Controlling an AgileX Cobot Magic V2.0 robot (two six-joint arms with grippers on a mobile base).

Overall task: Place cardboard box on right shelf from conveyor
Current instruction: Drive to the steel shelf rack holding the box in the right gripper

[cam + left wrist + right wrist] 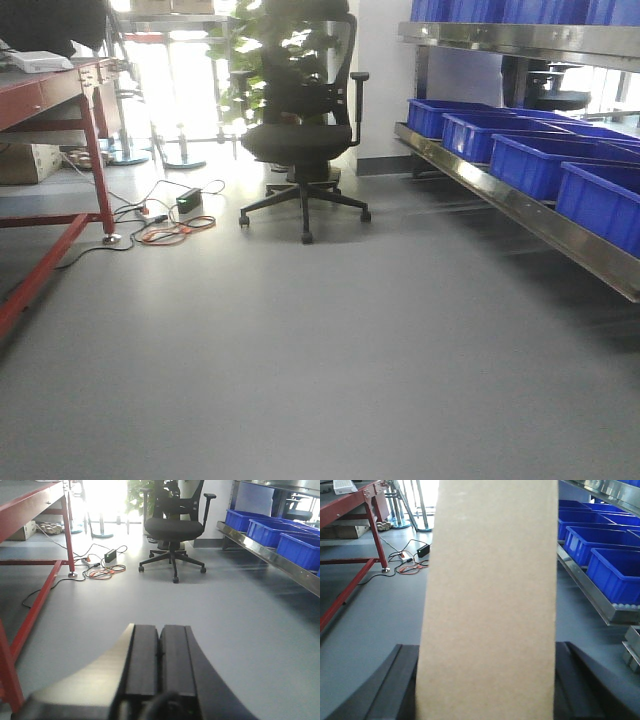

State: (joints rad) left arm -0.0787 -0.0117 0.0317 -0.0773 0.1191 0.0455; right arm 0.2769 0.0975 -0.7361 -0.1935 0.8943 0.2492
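Right wrist cam only, cardboard box [487, 595] in R end effector [487, 685]

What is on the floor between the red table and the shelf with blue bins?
In the front view, an office chair and some cables near the table; otherwise the floor is bare up to the shelf.

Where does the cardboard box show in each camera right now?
Exterior front: not in it.
Left wrist: not in it.
Right wrist: the cardboard box fills the centre, upright, running from top edge to bottom edge, clamped in the right gripper.
Shared landmark: the blue bins on the right shelf, at the right side of all three views.
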